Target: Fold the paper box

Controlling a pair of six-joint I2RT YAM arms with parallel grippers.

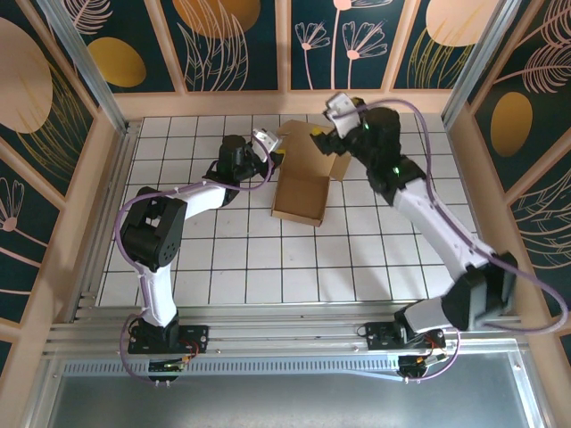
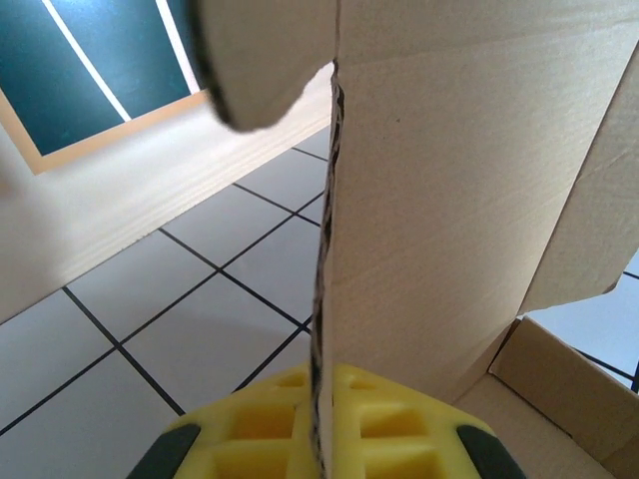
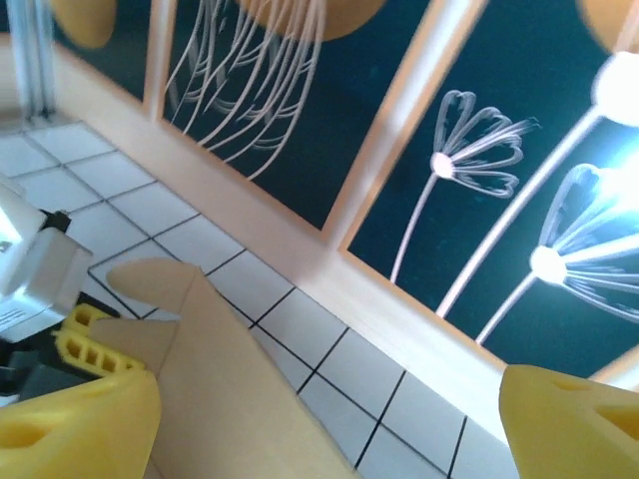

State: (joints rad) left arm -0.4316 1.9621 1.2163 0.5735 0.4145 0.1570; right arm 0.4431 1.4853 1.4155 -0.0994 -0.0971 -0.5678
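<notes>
Your left gripper [image 2: 319, 431] is clamped on an upright wall of the paper box [image 1: 302, 185] — your right gripper [image 1: 321, 134] gapes wide over its far flap, gripping nothing.

— What sort of place is this?
— A robot test cell in a lab, I'd say. I work inside a wooden frame [image 1: 268, 104] hung with panels [image 1: 348, 40] painted with flowers, more stage set than room.
— What else shows it?
— The white gridded table [image 1: 241, 285], and the metal rail [image 1: 285, 339] where my left arm [image 1: 147, 234] and right arm [image 1: 437, 227] are bolted.
</notes>
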